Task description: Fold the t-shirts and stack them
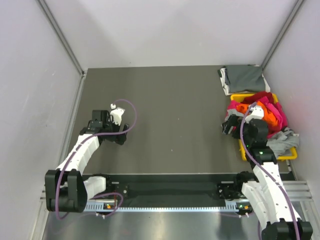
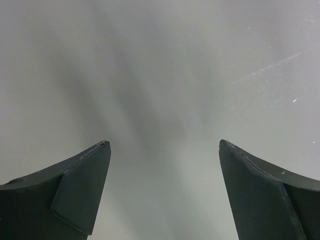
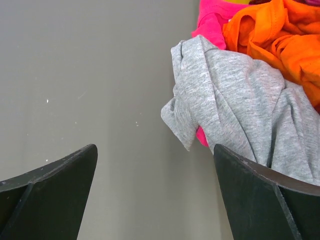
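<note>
Right end effector [image 3: 155, 150]: jaws spread wide, nothing between them. You have it well above the counter [image 1: 175, 110], just off the left side of the yellow bin [image 1: 243, 154], on the right half of the counter.

Right wrist view: bare counter under the left finger. A drooping fold of the light grey t-shirt [image 3: 240, 100] hangs just ahead of the gap. The same cloth runs down behind the right finger, and you cannot tell from here whether it touches.

Left end effector [image 1: 119, 136]: also wide and empty. It sits over the left half of the counter, well apart from all the clothing. Its wrist view shows only plain grey surface between the two fingers.

T-shirts, as you would find them:
- Most are heaped and crumpled in the yellow bin, unfolded.
- The light grey t-shirt spills over the bin's left side.
- The orange t-shirt [image 3: 280, 35] is bunched just behind the light grey one, touching it.
- The magenta-pink t-shirt [image 3: 212, 20] shows beside the orange one, and a sliver peeks out under the grey fold.
- The dark red t-shirt [image 1: 261, 97] lies at the far end of the heap.
- The dark grey t-shirt [image 1: 242, 77] lies on the counter in the far right corner, in a compact, roughly squared shape just beyond the bin's far rim.
</note>
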Controlling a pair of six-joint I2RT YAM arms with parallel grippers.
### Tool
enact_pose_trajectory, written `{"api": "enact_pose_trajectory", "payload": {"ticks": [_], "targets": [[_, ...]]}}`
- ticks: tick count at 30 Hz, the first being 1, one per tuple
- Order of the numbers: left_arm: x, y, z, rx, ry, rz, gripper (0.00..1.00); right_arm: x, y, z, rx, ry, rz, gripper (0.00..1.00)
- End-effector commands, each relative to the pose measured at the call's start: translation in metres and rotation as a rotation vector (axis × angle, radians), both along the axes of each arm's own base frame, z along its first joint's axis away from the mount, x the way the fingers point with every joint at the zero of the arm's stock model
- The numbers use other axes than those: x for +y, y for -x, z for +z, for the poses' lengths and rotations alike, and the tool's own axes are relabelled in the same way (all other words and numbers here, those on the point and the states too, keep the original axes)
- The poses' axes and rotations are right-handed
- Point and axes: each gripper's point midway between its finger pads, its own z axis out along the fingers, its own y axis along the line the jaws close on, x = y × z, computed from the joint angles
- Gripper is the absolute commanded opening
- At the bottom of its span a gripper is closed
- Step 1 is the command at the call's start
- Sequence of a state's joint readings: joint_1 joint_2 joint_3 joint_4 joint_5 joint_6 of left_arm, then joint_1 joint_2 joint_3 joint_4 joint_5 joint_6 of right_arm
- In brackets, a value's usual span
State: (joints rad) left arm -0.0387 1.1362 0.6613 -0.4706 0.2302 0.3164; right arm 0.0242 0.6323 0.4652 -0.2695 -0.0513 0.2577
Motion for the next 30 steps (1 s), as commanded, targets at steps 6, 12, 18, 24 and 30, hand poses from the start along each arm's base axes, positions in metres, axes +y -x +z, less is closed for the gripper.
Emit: {"api": "enact_pose_trajectory", "payload": {"ticks": [6, 12, 18, 24, 30], "targets": [[-0.007, -0.008, 0.014, -0.056, 0.041, -0.041, 0.93, -0.001, -0.007, 0.034, -0.124, -0.010, -0.016, 1.00], [-0.028, -0.005, 0.033, -0.029, 0.108, -0.186, 0.94, -0.030, -0.009, 0.084, -0.215, 0.044, -0.170, 1.00], [-0.021, -0.024, 0.057, -0.077, 0.053, -0.191, 0.99, -0.109, -0.015, 0.102, 0.007, 0.246, -0.498, 1.00], [0.002, -0.050, 0.081, -0.140, -0.066, -0.120, 0.99, -0.177, -0.029, 0.076, 0.177, 0.297, -0.671, 0.94], [0.007, -0.061, 0.093, -0.174, -0.097, -0.112, 0.99, -0.194, -0.071, 0.055, 0.245, 0.258, -0.583, 0.54]]}}
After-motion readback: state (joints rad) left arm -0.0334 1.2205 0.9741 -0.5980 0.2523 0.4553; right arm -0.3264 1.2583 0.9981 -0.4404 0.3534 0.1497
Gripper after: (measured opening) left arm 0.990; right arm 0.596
